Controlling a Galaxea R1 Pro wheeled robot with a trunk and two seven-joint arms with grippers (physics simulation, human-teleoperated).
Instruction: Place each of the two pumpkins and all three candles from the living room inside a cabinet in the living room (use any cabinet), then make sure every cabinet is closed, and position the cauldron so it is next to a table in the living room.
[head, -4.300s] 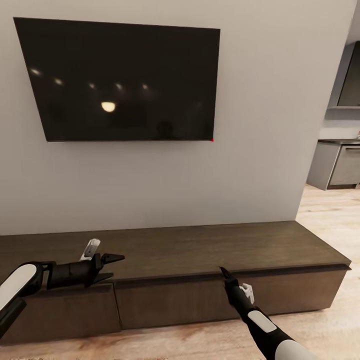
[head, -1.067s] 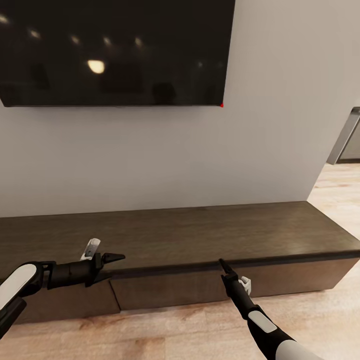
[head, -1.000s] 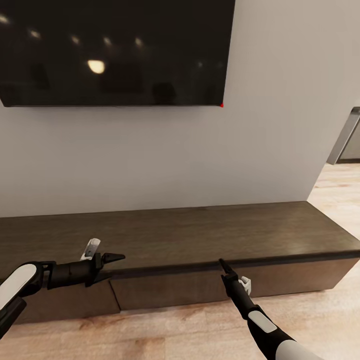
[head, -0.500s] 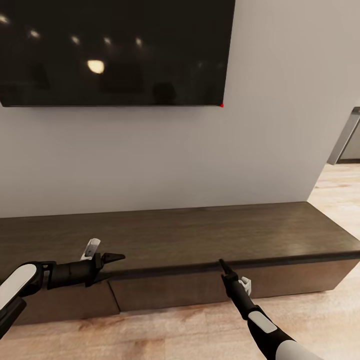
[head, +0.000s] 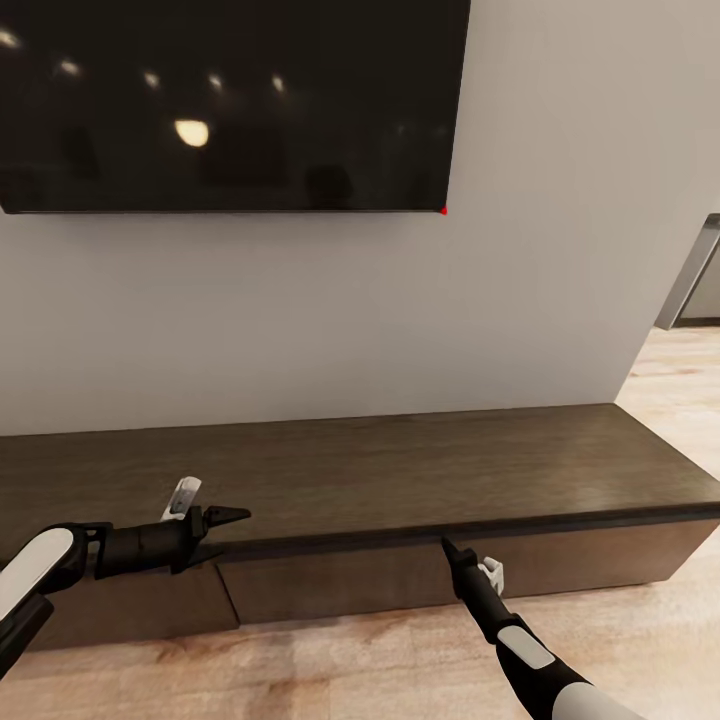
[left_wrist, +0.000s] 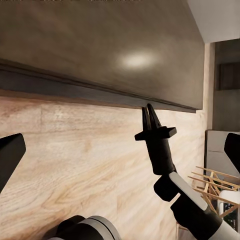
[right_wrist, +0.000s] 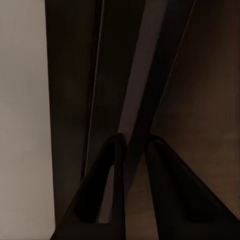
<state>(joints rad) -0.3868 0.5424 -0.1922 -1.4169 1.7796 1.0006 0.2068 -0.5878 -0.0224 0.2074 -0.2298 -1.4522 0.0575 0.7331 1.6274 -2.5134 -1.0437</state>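
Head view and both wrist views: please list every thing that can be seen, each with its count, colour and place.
television: one, black, on the wall above the cabinet.
wall: one, light grey, behind the cabinet.
cabinet: one, dark brown, long and low, along the wall; the left drawer front stands slightly forward of the middle one.
floor: light wood planks, in front of the cabinet.
kitchen unit: grey, only an edge, far right.
left end effector: one, black, open, level with the cabinet's front edge.
right end effector: one, black, fingers nearly together, tip at the middle drawer's top edge.
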